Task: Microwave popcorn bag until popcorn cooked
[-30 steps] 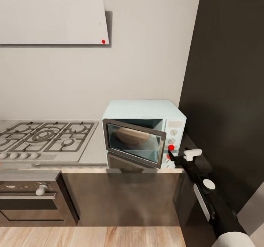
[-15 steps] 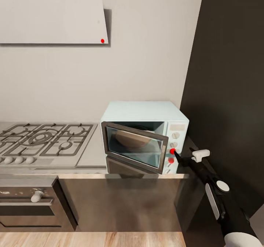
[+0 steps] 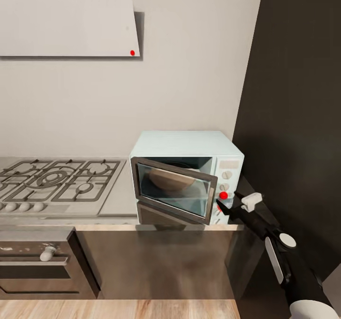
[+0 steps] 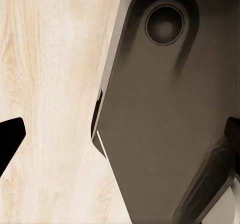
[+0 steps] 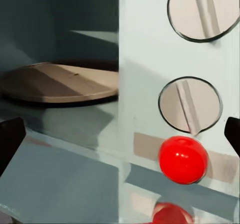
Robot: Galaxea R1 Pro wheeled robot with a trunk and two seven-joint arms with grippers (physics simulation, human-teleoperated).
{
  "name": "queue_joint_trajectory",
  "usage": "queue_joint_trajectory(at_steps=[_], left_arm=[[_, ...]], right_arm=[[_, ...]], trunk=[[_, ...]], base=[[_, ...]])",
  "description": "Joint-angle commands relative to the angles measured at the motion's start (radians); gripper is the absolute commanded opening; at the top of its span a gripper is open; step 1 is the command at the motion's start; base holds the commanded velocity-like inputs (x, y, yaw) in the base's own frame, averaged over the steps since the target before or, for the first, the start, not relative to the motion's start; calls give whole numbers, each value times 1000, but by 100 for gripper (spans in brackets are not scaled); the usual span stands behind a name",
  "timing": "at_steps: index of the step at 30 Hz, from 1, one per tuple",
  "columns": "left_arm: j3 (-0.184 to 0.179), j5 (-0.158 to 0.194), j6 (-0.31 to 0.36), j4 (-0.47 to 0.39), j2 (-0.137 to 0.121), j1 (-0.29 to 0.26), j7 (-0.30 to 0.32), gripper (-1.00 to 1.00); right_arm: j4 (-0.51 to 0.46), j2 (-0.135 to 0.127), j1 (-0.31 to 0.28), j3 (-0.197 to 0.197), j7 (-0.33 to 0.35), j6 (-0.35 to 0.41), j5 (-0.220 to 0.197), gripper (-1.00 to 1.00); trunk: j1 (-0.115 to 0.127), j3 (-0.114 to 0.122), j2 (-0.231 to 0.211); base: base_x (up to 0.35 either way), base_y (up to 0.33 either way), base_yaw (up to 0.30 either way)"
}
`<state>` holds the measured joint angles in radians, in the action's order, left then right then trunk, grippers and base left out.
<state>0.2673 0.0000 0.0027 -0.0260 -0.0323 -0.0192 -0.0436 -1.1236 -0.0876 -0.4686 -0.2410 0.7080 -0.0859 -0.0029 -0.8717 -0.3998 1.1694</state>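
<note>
The pale mint-blue microwave [image 3: 185,144] stands on the grey countertop [image 3: 118,196] with its steel-framed glass door [image 3: 173,190] ajar. Behind the glass lies a round tan-brown dish, seen in the right wrist view as a flat tan shape [image 5: 60,81] inside the cavity. My right gripper [image 3: 222,206] is open right at the control panel, its tips just under the red dot [image 3: 223,195]. That red dot [image 5: 183,159] sits below a round knob [image 5: 190,106], between my spread fingers [image 5: 10,139]. My left gripper [image 4: 120,139] hangs open over the floor.
A steel gas hob [image 3: 57,181] with grey grates lies left of the microwave, and a built-in dark oven [image 3: 38,262] sits below it. A tall dark panel [image 3: 293,120] rises at the right. A pale hood [image 3: 66,20] hangs above. The wood floor [image 4: 45,84] and my grey base [image 4: 165,114] lie beneath.
The camera shifted slightly a second ago. In the last half second my right gripper slipped a little down and left, from touching the upper red dot to just beneath it. The door stays ajar.
</note>
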Motion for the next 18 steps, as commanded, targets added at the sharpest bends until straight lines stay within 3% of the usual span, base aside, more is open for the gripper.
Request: queue_joint_trajectory(at_steps=[1, 10, 14, 18], left_arm=[[3, 0, 0, 0, 0, 0, -2, 100], [3, 0, 0, 0, -1, -1, -2, 100], [3, 0, 0, 0, 0, 0, -2, 100], [3, 0, 0, 0, 0, -1, -2, 100]], right_arm=[[1, 0, -1, -1, 19, -3, 0, 100], [39, 8, 1, 6, 33, -1, 0, 100], [76, 9, 1, 86, 33, 1, 1, 100], [99, 9, 3, 110, 33, 1, 1, 100]], trunk=[[0, -1, 1], [0, -1, 1], [0, -1, 1], [0, -1, 1]], base=[[0, 0, 0], [51, 37, 0], [38, 31, 0], [2, 2, 0]])
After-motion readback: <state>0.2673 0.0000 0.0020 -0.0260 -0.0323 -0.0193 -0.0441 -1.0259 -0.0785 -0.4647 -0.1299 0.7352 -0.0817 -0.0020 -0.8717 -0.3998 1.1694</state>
